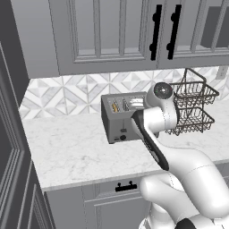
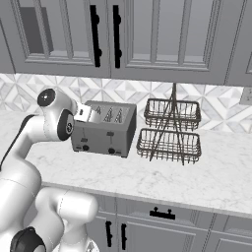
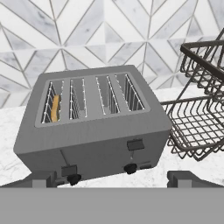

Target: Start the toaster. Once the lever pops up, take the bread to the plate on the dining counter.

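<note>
The grey four-slot toaster [image 1: 120, 120] [image 2: 106, 127] [image 3: 94, 131] stands on the white worktop against the tiled wall. The bread [image 3: 54, 108] [image 1: 115, 106], a golden-tan slice, sits deep in the leftmost slot. On the front face, the left black lever [image 3: 69, 170] sits lower than the right lever [image 3: 135, 145], close above its round knob [image 3: 73, 178]. My gripper [image 3: 113, 180] [image 2: 84, 114] hovers in front of and slightly above the toaster, open, with its fingertips [image 3: 43, 179] wide apart and nothing between them. The plate and the dining counter are out of view.
A two-tier dark wire basket rack [image 1: 194, 105] [image 2: 170, 130] [image 3: 201, 109] stands just right of the toaster. Grey upper cabinets [image 1: 112, 36] hang overhead. A tall dark cabinet [image 1: 11, 134] bounds the worktop [image 1: 71, 152] on the left.
</note>
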You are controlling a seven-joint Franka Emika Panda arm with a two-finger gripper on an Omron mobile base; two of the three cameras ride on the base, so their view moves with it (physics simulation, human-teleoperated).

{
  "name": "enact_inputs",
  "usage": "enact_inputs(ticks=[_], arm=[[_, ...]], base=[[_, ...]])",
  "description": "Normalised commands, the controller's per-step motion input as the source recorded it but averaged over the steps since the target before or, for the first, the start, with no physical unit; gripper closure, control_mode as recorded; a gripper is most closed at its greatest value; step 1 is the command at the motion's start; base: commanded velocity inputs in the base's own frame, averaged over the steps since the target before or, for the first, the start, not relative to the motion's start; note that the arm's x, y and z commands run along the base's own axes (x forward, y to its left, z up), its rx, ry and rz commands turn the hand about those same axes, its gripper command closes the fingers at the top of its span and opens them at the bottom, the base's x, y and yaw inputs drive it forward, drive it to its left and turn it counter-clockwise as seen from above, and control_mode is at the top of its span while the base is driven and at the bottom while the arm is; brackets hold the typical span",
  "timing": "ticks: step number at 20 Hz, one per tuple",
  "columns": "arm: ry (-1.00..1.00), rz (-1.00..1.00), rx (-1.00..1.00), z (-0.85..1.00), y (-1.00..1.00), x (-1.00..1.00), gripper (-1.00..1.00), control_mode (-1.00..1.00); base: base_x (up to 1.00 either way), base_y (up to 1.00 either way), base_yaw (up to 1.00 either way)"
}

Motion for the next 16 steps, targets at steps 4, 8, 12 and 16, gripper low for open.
enact_inputs(ticks=[4, 8, 12, 16], arm=[[0.0, 0.0, 0.0, 0.0, 0.0, 0.0, -1.0, -1.0], [0.0, 0.0, 0.0, 0.0, 0.0, 0.0, -1.0, -1.0], [0.0, 0.0, 0.0, 0.0, 0.0, 0.0, -1.0, -1.0], [0.0, 0.0, 0.0, 0.0, 0.0, 0.0, -1.0, -1.0]], base=[[0.0, 0.0, 0.0], [0.0, 0.0, 0.0], [0.0, 0.0, 0.0], [0.0, 0.0, 0.0]])
